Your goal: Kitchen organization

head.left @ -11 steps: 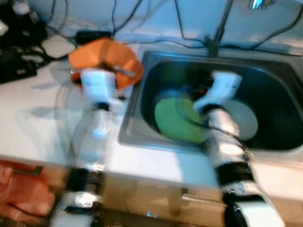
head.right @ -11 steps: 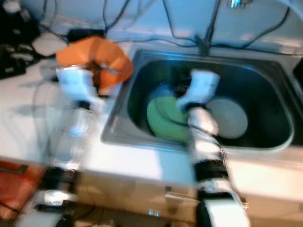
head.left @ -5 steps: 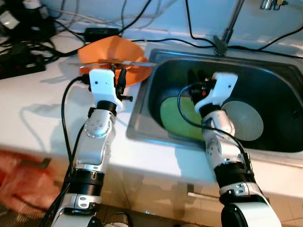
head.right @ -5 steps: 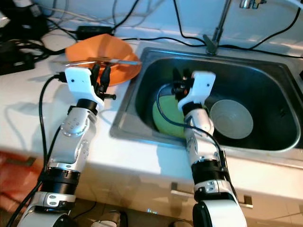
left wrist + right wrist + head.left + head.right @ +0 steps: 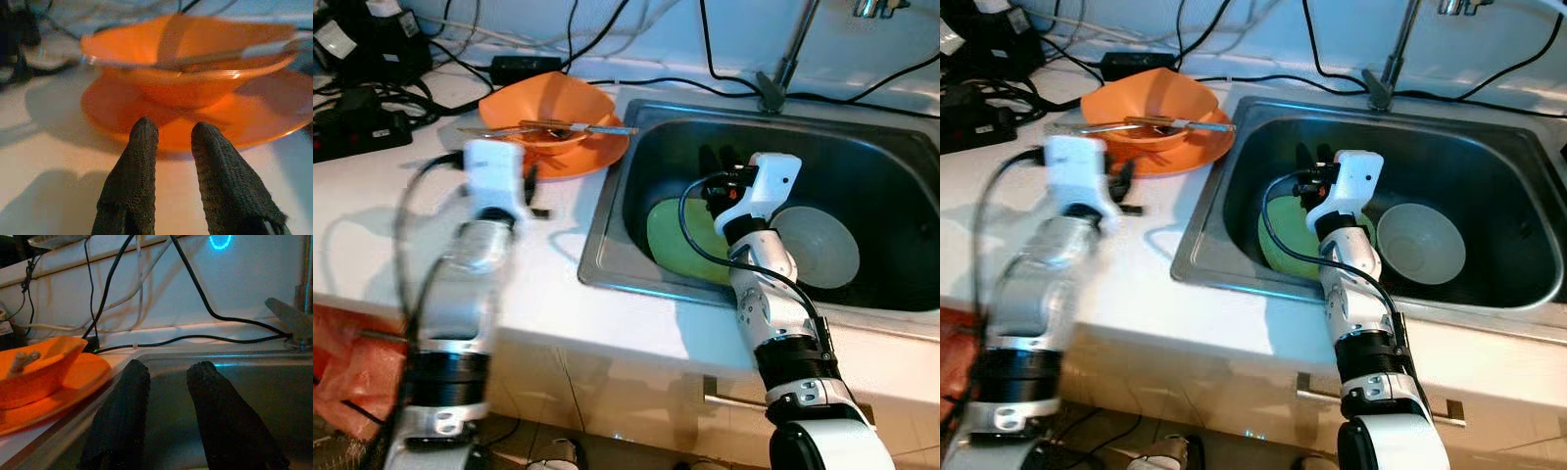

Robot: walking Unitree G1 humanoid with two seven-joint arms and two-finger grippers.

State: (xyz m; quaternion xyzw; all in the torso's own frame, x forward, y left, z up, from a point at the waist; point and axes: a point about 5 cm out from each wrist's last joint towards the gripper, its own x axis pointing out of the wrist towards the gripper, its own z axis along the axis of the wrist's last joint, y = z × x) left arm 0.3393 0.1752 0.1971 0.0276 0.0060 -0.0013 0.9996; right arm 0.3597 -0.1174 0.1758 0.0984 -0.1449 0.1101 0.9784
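White table point(image 5: 372, 245) surface runs across the near foreground, with a steel sink point(image 5: 607, 220) set into it on the robot's right side.

Left hand point(image 5: 171, 134): positioned over the table, just short of the orange plate. Its two black fingers point(image 5: 139, 147) stand slightly apart, with a narrow gap between them, and hold nothing. The left arm appears blurred in the head views.

Right hand point(image 5: 1314, 186): positioned over the sink, above the green plate point(image 5: 680, 245). Its fingers point(image 5: 124, 396) are parted by a narrow gap and grip nothing.

Sink contents: the green plate lies on the sink floor toward the left wall. A pale grey bowl point(image 5: 1417, 243) rests just beside it on the right.

Table contents, farther back: an orange plate point(image 5: 592, 157) sits next to the left rim of the sink. An orange bowl point(image 5: 1141, 103) stands on this plate. Several utensils point(image 5: 1170, 124) lie across the bowl rim; their exact type cannot be determined.

Rear zone: black cables point(image 5: 705, 83) trail along the back edge of the table behind the sink. A faucet base point(image 5: 773, 88) stands at the rear rim of the sink. Dark electrical gear point(image 5: 357, 108) occupies the far left corner.
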